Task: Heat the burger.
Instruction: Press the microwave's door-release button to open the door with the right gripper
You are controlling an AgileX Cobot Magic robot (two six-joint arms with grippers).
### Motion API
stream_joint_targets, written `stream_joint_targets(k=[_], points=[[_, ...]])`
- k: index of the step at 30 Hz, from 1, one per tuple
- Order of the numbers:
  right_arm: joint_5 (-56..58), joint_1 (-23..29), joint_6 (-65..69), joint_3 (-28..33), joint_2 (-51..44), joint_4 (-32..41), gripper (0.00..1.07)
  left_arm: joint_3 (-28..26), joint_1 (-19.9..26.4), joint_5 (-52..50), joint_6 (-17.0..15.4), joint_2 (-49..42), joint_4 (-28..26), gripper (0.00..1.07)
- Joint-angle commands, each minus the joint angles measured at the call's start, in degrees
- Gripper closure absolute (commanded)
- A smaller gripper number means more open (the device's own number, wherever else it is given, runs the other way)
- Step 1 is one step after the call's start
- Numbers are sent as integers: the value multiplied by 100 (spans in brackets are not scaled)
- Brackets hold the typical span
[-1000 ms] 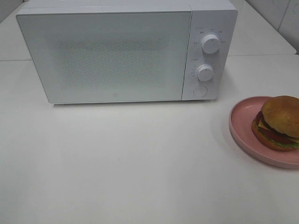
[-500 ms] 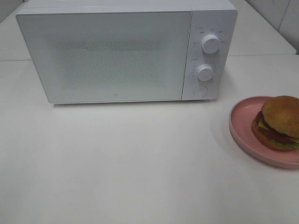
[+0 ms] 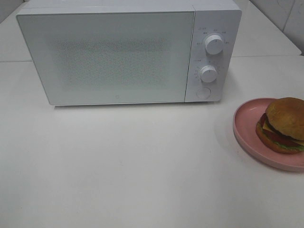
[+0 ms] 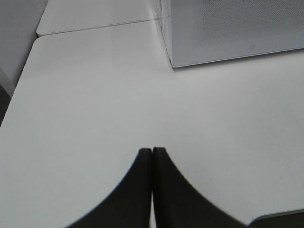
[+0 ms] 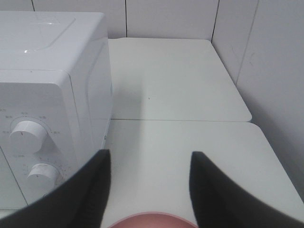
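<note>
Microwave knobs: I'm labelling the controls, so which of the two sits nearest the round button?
The lower knob, directly above the round button; the upper knob stands farther up the microwave and looks slightly larger.

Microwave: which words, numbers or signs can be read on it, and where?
No text is readable.
Marks around the upper dial and lower dial of the microwave: too small, blurred.
Small logo low on its front: too small to read.

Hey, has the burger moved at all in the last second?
No. The burger sits on the same spot of the pink plate, at the view's right edge, just as far from the microwave as before.
</note>
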Motion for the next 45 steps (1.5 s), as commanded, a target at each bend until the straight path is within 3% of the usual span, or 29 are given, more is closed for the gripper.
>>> stream_joint_targets(k=[1,3,5,6,7,8,16,18,20,23,32,45], points=[[-350,-6,-69,-17,235,0,76,0,6,-80,-29,-120,-29,106],[-430,-6,-69,-17,338,0,81,0,6,-80,-29,-120,-29,106],[-665,-6,-69,-17,573,0,97,0,6,-80,-29,-120,-29,106],[-665,-6,-69,-17,573,0,97,0,6,-80,-29,-120,-29,106],[-745,-6,-57,-17,670,0,106,0,6,-80,-29,-120,-29,106],[-808,6,-57,-17,756,0,107,0,6,-80,-29,-120,-29,106],[-859,206,138,-103,951,-34,107,0,6,-80,-29,-120,-29,106],[-877,785,138,-286,1186,-23,107,0,6,-80,-29,-120,-29,106],[-877,917,138,-332,1278,-23,107,0,6,-80,-29,-120,-29,106],[-882,1564,138,-561,1639,11,107,0,6,-80,-29,-120,-29,106],[-1203,2538,751,-682,2355,17,107,0,6,-80,-29,-120,-29,106],[-1604,2739,1094,-682,3575,0,107,0,6,-80,-29,-120,-29,106]])
